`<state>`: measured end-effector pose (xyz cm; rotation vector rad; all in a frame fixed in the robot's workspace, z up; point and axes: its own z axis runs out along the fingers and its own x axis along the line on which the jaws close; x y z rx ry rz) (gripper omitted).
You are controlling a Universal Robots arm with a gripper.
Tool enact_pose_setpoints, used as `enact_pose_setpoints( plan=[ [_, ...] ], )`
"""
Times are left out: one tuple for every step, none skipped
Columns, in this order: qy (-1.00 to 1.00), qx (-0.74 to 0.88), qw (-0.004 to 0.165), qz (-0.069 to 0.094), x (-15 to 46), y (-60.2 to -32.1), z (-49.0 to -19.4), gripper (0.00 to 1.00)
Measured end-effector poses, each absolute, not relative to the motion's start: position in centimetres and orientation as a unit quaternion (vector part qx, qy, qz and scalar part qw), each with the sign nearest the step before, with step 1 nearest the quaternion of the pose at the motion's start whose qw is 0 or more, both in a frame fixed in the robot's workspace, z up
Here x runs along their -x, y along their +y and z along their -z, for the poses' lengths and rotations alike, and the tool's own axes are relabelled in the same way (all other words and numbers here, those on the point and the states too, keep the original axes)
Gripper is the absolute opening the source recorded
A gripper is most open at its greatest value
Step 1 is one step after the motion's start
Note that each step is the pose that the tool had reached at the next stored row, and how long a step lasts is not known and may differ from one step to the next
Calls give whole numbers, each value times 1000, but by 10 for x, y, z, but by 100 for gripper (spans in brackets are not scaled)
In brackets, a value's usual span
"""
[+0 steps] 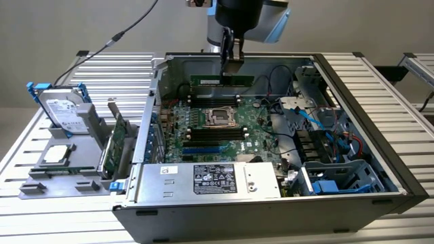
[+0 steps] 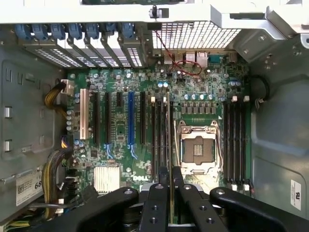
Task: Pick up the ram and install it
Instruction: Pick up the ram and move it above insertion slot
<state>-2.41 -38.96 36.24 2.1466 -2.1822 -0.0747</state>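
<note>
One ram (image 1: 222, 80) stick hangs level inside the open computer case (image 1: 400, 168). The pincer (image 1: 230, 72) grips it at the middle of its upper edge, jaws drawn narrow around the thin green board. Held edge down, the stick runs parallel to the black memory slots (image 1: 215, 96) just below it, at 12 o'clock from the processor socket (image 1: 220, 116) in the exterior view. That posture looks suited to a straight push into a slot. The stick appears unseated, with its full green face showing above the slots.

In the wrist view, the pincer (image 2: 169, 181) lines up lengthwise with a bank of slots just beside the socket (image 2: 197, 147).

A second bank of slots (image 1: 215, 133) lies at 6 o'clock from the socket on the motherboard (image 1: 178, 145). The power supply (image 1: 210, 179) sits beyond that bank, at the case's 6 o'clock edge.

At 9 o'clock from the case, a grey holder (image 1: 61, 175) on the desk (image 1: 379, 76) carries a hard drive (image 1: 62, 109) and a lower expansion card (image 1: 119, 137). Both stand upright, well apart from the work.
</note>
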Motion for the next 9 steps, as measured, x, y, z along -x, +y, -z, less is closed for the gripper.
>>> enact_pose_setpoints(
  plan=[
    [-713,-699,40,24,24,-389,-362,14],
    [-714,-698,39,24,24,-388,-361,14],
    [-715,-698,39,24,24,-387,-361,14],
    [-716,-697,39,24,24,-386,-360,14],
    [-716,-696,39,24,24,-386,-360,14],
    [-717,-696,38,24,24,-384,-359,14],
    [-718,-695,38,23,24,-383,-358,14],
    [-718,-694,37,22,24,-382,-357,14],
    [-719,-694,37,22,24,-380,-356,14]
  ],
)
